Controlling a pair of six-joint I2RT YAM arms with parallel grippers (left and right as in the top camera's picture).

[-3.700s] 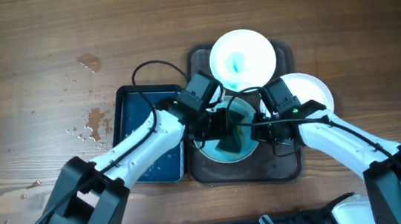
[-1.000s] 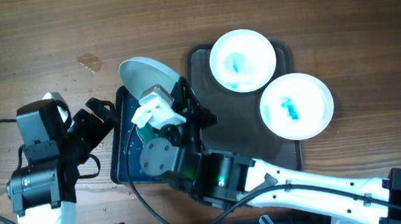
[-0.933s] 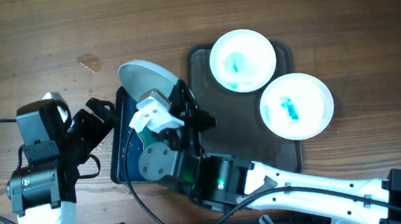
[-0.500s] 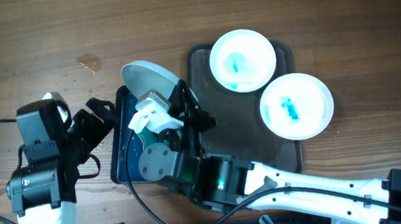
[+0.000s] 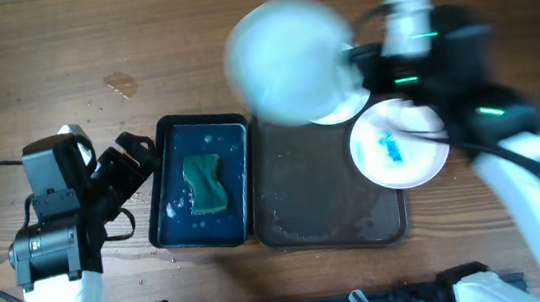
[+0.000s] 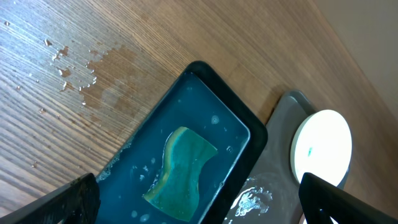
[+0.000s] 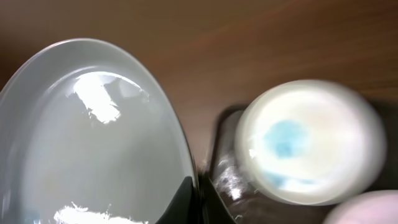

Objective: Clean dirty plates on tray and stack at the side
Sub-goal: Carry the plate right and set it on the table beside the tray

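My right gripper point(image 5: 353, 57) is shut on the rim of a clean white plate point(image 5: 286, 59), held in the air over the back of the brown tray point(image 5: 326, 200) and blurred by motion. In the right wrist view the fingers point(image 7: 186, 196) pinch this plate point(image 7: 93, 137) at its edge. A plate with a teal smear point(image 7: 311, 140) lies on the tray below, mostly hidden in the overhead view. Another smeared plate point(image 5: 400, 145) rests on the tray's right side. My left gripper point(image 5: 135, 160) stands open, left of the blue tray, holding nothing.
A dark blue tray point(image 5: 203, 183) with water and a green sponge point(image 5: 205, 183) sits left of the brown tray. Water drops point(image 6: 74, 68) lie on the wooden table to its left. The brown tray's front half point(image 6: 280, 162) is wet and bare.
The right arm has swung fast from over the blue tray to the back right, carrying the clean plate. The sponge is now uncovered. The left arm has moved up and left.
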